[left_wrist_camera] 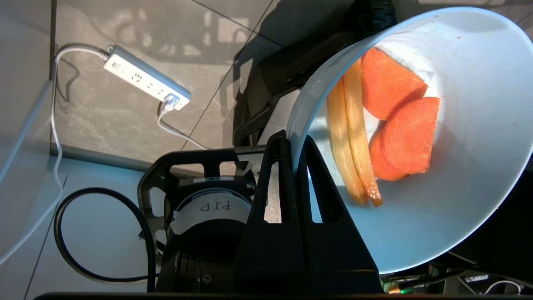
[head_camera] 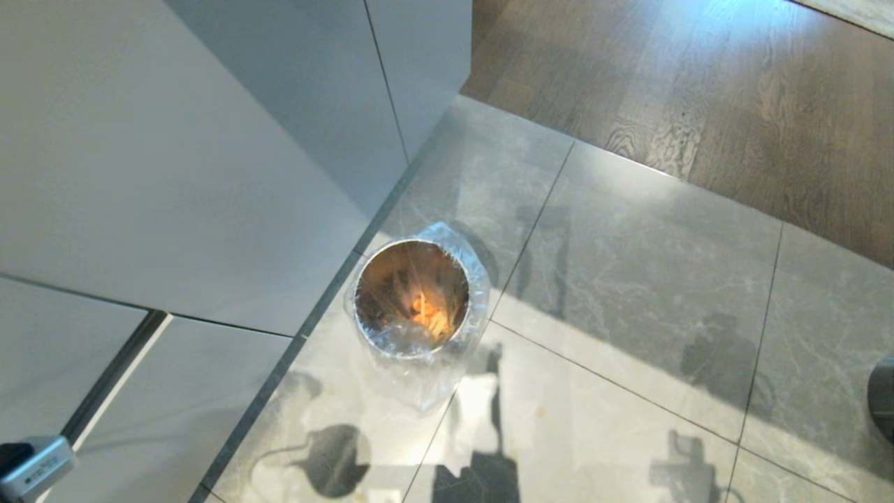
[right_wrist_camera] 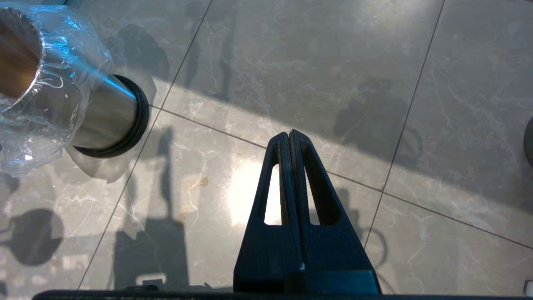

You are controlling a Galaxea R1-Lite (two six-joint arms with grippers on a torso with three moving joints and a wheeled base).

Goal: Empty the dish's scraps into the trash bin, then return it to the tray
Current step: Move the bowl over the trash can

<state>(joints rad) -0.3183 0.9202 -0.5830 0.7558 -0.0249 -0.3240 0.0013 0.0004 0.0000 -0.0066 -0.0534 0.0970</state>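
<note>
Head view: one trash bin (head_camera: pixel 412 297) on grey tile floor (head_camera: pixel 628 293), beside white cabinet (head_camera: pixel 174 154); orange bits already inside.
Left wrist view: left gripper (left_wrist_camera: pixel 294 143) clamped on dish (left_wrist_camera: pixel 458 175) rim; scraps (left_wrist_camera: pixel 381 125): three carrot slices, two yellow strips; one power strip (left_wrist_camera: pixel 146 78) on floor.
Right wrist view: right gripper (right_wrist_camera: pixel 289 135) closed, empty, near bin.

Left gripper (left_wrist_camera: pixel 292 143) jaws clamped on a rim; right gripper (right_wrist_camera: pixel 289 135) jaws together, empty.

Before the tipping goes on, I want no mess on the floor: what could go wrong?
The left hand pinches only the dish rim, so it could slip. The scraps sit in the tilted dish, which the head view does not show above the trash bin, whose mouth is small; they could miss it.
</note>
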